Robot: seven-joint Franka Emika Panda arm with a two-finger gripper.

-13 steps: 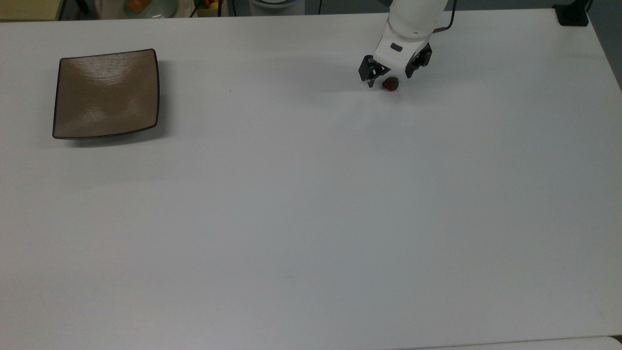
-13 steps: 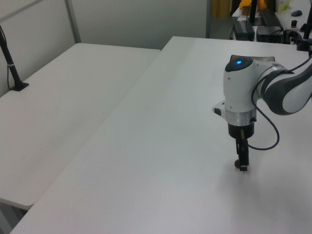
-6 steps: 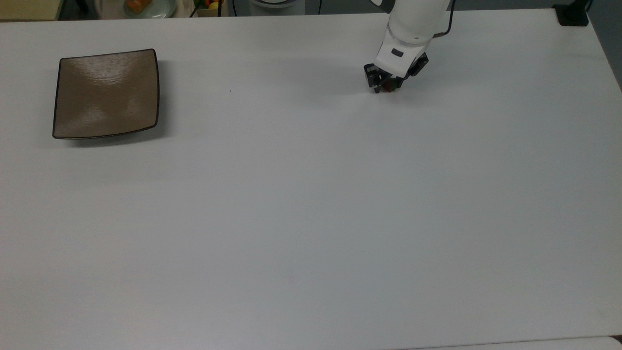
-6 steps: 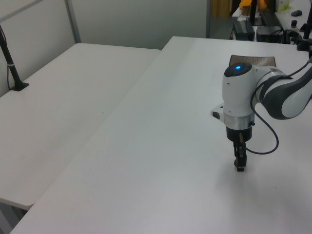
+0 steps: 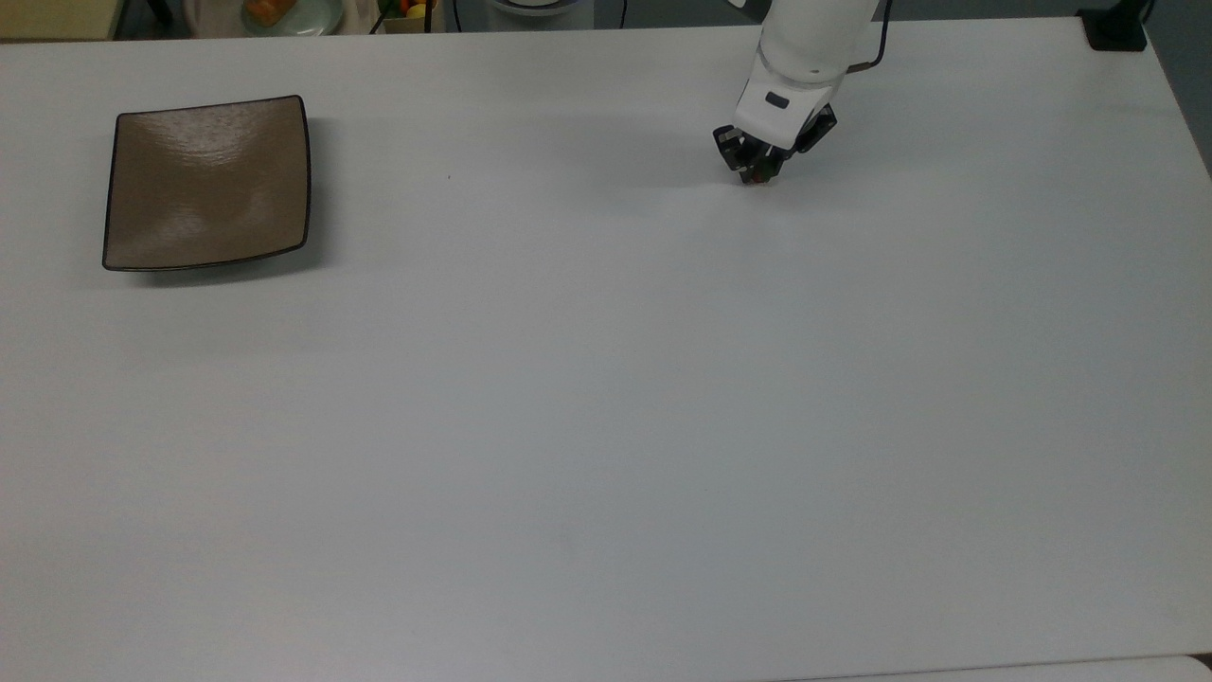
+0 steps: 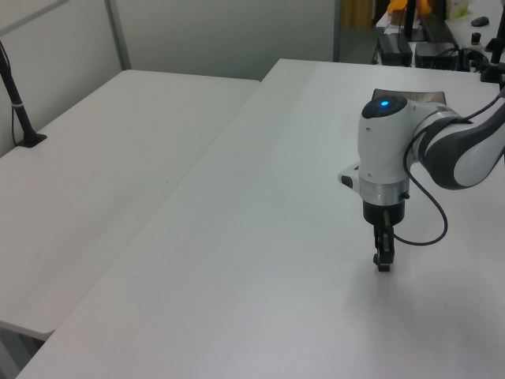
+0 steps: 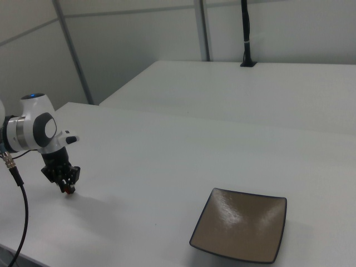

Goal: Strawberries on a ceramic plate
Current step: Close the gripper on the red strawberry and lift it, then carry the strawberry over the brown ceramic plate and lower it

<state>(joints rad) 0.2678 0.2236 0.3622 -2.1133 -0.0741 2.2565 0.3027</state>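
Observation:
The ceramic plate (image 5: 206, 180), square and glossy brown with a thin dark rim, lies near the far left of the table in the top view; it also sits low in the right view (image 7: 239, 231). My gripper (image 5: 757, 169) stands at the table's far side, right of centre in the top view, pointing down at the tabletop. Its fingers are shut on the strawberry (image 7: 69, 190), of which a small red spot shows between the tips (image 5: 757, 177). In the left view the gripper (image 6: 383, 264) touches or nearly touches the table.
A round pale-green dish (image 5: 284, 11) with orange food sits beyond the table's far edge. A black mount (image 5: 1113, 28) stands at the top view's far right corner. The arm's cable (image 6: 430, 229) hangs beside the wrist. A second white table (image 6: 102, 174) adjoins.
The fingers stood open around the strawberry a second ago; they have shut on it. The wrist has shifted slightly since.

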